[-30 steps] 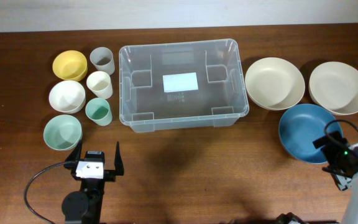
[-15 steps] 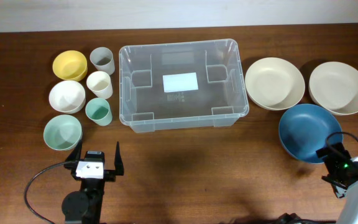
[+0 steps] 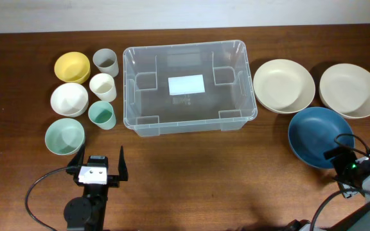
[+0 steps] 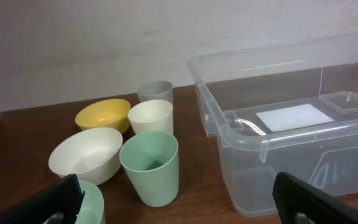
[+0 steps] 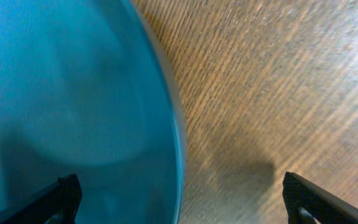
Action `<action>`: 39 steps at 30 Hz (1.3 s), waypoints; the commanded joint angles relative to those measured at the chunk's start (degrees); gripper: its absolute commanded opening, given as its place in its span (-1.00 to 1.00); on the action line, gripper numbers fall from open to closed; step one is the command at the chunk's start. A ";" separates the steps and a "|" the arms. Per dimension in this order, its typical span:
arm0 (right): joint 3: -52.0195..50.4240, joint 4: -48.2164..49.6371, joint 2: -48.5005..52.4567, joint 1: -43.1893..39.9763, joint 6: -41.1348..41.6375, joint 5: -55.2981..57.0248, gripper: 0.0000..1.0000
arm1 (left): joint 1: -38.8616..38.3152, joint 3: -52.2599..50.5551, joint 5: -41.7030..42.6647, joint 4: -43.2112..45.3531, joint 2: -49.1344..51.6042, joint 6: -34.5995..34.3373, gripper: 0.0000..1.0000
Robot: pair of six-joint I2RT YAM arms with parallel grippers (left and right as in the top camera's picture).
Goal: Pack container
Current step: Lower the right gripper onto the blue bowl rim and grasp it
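The clear container (image 3: pixel 146 64) stands empty at the middle back of the table, a white label on its base. It also shows at the right of the left wrist view (image 4: pixel 303 143). My left gripper (image 3: pixel 100 168) is open and empty near the front left, in front of the cups; its fingertips (image 4: pixel 179 202) frame a green cup (image 4: pixel 150 167). My right gripper (image 3: pixel 342 168) is open at the front-right rim of the blue bowl (image 3: pixel 313 131). In the right wrist view its fingers (image 5: pixel 182 199) straddle that bowl's rim (image 5: pixel 73 93) without gripping it.
Left of the container are a yellow bowl (image 3: pixel 72 66), grey cup (image 3: pixel 105 61), cream cup (image 3: pixel 102 86), white bowl (image 3: pixel 69 99), green cup (image 3: pixel 101 114) and mint bowl (image 3: pixel 64 136). Two cream bowls (image 3: pixel 283 85) (image 3: pixel 350 90) lie at the right.
My right gripper has come down toward the table, at the blue bowl's front-right rim. The left arm and all objects have not moved.
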 commanded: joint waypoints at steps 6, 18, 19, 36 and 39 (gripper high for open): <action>-0.33 2.97 2.27 2.34 -0.72 -1.73 0.97 | 0.26 -0.42 0.79 0.02 -0.42 0.31 0.99; -0.33 3.91 2.27 3.32 1.01 -1.68 0.29 | 0.24 -0.42 0.79 0.02 -0.42 0.31 0.99; -0.33 3.91 2.27 3.32 1.01 -1.68 0.22 | 0.24 -0.42 0.79 0.02 -0.42 0.31 0.99; -0.33 2.03 2.27 3.32 1.03 -0.61 -0.59 | 0.24 -0.42 0.79 0.02 -0.42 0.31 0.99; -0.33 1.29 2.27 3.32 1.20 -0.61 -0.91 | 0.24 -0.42 0.79 0.02 -0.42 0.31 1.00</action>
